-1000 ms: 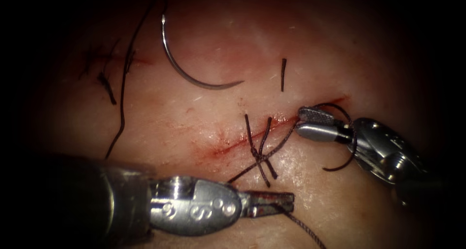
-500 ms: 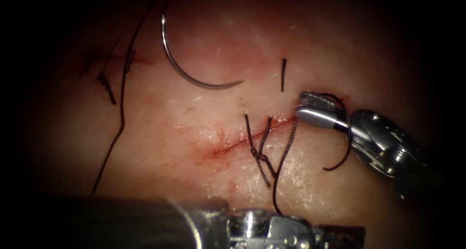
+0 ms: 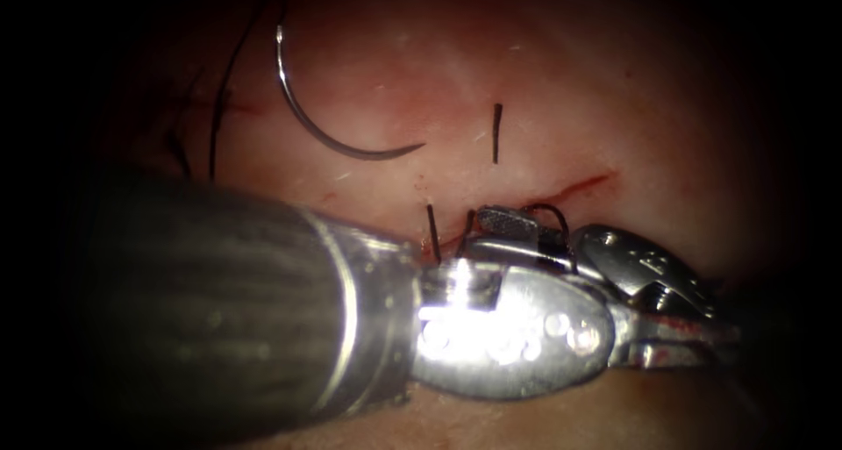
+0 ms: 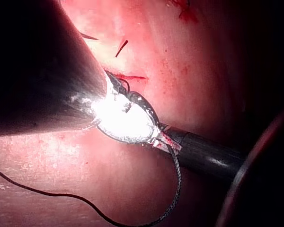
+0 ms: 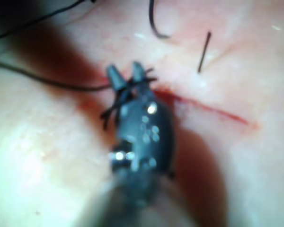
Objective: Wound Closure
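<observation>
The left arm's tool (image 3: pixel 680 343) has swung up across the foreground since a second ago, jaws pinching the thread (image 4: pixel 176 187), crowding the knot (image 3: pixel 447 239) on the cut (image 3: pixel 574 187). Just behind it the right arm's tool (image 3: pixel 509 231) has its jaws spread, thread looped round them. Beyond, the needle (image 3: pixel 329 134) lies free on the tissue (image 3: pixel 614 108) with open room around.

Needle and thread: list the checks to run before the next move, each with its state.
1. Needle lies free on the tissue, above the cut, not in it: ok.
2. Left claw shut on the thread: ok.
3. Right claw open, thread crossing it: ok.
4. Knot at the cut, hidden behind the left tool: cannot tell.
5. Loose thread end apart from both claws: ok.
</observation>
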`<state>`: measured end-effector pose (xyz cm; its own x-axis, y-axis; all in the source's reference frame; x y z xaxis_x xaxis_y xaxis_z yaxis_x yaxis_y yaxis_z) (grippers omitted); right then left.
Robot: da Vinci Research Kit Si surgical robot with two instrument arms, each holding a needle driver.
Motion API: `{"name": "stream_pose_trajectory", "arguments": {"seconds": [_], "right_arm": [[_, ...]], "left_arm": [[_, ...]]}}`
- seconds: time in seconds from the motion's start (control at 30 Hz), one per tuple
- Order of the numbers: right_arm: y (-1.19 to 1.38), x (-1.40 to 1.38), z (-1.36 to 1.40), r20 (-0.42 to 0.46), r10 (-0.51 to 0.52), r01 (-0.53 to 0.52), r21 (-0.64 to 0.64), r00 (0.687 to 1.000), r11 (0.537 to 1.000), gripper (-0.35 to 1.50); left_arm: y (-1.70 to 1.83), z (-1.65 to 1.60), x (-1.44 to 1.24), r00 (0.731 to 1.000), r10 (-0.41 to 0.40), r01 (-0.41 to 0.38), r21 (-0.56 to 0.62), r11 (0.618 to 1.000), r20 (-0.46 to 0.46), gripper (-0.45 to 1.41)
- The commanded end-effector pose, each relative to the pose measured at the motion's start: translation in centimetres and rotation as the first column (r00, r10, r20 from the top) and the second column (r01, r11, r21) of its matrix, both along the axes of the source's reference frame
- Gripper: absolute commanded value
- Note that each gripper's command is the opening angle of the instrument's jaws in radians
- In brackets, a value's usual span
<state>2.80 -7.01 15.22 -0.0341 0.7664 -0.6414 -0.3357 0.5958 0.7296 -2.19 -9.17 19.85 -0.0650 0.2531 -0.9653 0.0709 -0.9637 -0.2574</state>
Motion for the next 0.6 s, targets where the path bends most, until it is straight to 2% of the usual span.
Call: {"name": "stream_pose_trajectory", "arguments": {"seconds": [0.03, 0.17, 0.2, 0.33, 0.43, 0.53, 0.6], "right_arm": [[-0.10, 0.10, 0.03, -0.004, -0.016, 0.016, 0.006, 1.000, 1.000, 0.25], [-0.16, 0.11, 0.06, 0.007, -0.054, 0.054, 0.014, 0.999, 0.998, 0.27], [-0.22, 0.12, 0.08, 0.003, -0.089, 0.089, 0.013, 0.996, 0.996, 0.32], [-0.31, 0.15, 0.08, -0.025, -0.154, 0.154, 0.012, 0.988, 0.988, 0.34], [-0.35, 0.18, 0.06, -0.038, -0.186, 0.187, 0.011, 0.982, 0.982, 0.32], [-0.36, 0.20, 0.05, -0.040, -0.198, 0.198, 0.011, 0.979, 0.980, 0.31], [-0.37, 0.21, 0.05, -0.051, -0.209, 0.209, 0.008, 0.977, 0.978, 0.31]], "left_arm": [[-0.04, 0.06, -0.08, 1.000, -0.001, 0.001, 0.005, 1.000, 0.013, -0.45], [0.17, 0.05, -0.14, 0.998, -0.012, 0.012, 0.012, 1.000, 0.058, -0.45], [0.40, 0.03, -0.14, 0.996, -0.026, 0.026, 0.001, 1.000, 0.088, -0.45], [0.80, 0.07, -0.07, 0.992, -0.018, 0.021, -0.020, 1.000, 0.124, -0.45], [1.02, 0.26, 0.02, 0.992, -0.020, 0.024, -0.029, 0.999, 0.127, -0.45], [1.08, 0.38, 0.05, 0.992, -0.023, 0.027, -0.032, 0.999, 0.123, -0.45], [1.13, 0.58, 0.07, 0.992, -0.020, 0.026, -0.046, 0.999, 0.123, -0.45]]}}
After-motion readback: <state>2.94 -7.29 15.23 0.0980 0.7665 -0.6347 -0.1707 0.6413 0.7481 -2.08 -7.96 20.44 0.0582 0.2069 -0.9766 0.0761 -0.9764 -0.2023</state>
